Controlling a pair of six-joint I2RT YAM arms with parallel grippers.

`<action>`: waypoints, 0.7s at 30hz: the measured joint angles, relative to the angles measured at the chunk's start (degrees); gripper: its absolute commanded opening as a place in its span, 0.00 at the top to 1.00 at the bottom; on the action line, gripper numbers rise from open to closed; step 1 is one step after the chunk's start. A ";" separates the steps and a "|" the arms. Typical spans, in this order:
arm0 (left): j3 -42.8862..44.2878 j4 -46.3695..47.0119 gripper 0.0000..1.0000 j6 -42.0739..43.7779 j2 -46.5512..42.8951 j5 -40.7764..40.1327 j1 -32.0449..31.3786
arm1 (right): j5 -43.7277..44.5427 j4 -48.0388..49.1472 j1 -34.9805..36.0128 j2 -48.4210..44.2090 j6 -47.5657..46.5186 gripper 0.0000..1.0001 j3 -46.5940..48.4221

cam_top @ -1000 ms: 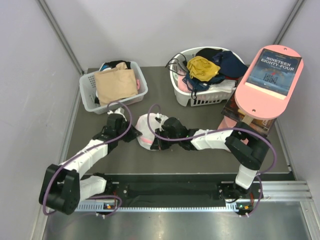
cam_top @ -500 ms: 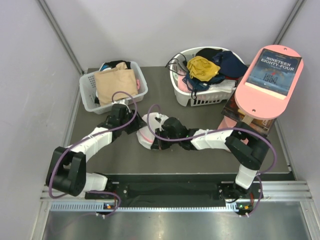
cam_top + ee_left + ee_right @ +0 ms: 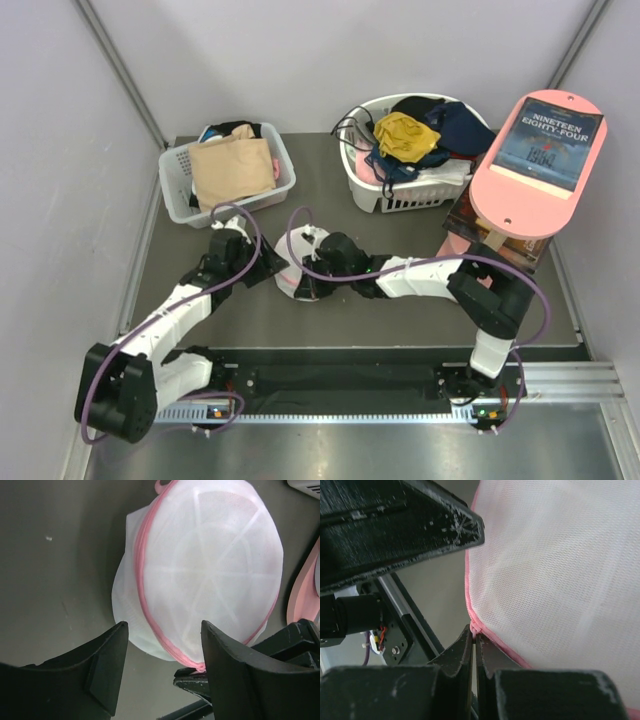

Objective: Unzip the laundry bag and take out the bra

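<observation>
Item: small round dome pouch of white see-through mesh with pink rim and zip [image 3: 200,575], on the dark worktop [image 3: 420,320], centre-left of the overhead frame, zip closed as far as I see. White-cream bra: not distinguishable through the mesh; judged inside. Left gripper [image 3: 162,630]: jaws apart, straddling the pouch's lower edge. Right gripper [image 3: 474,632]: jaws clamped on the pink zip line; tab or seam, I cannot tell. I would pinch the rim with the left before drawing the zip. Well apart: white slotted basket with beige garment [image 3: 175,205], upper left; round white basket of clothes [image 3: 400,198], upper centre; pink oval board [image 3: 500,190], upper right. Only obstruction: the grippers crowd each other.
</observation>
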 measured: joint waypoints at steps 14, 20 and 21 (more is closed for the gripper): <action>-3.65 1.11 0.64 -4.92 -1.92 3.54 -0.02 | -0.26 -0.92 2.29 1.46 -0.02 1.00 2.47; -3.67 1.95 0.97 -5.18 -1.90 3.65 0.00 | -0.31 -0.98 2.38 2.01 -0.02 1.00 2.58; -3.67 2.05 0.99 -5.31 -1.90 3.69 0.00 | -0.28 -1.07 2.38 2.19 -0.02 1.00 2.58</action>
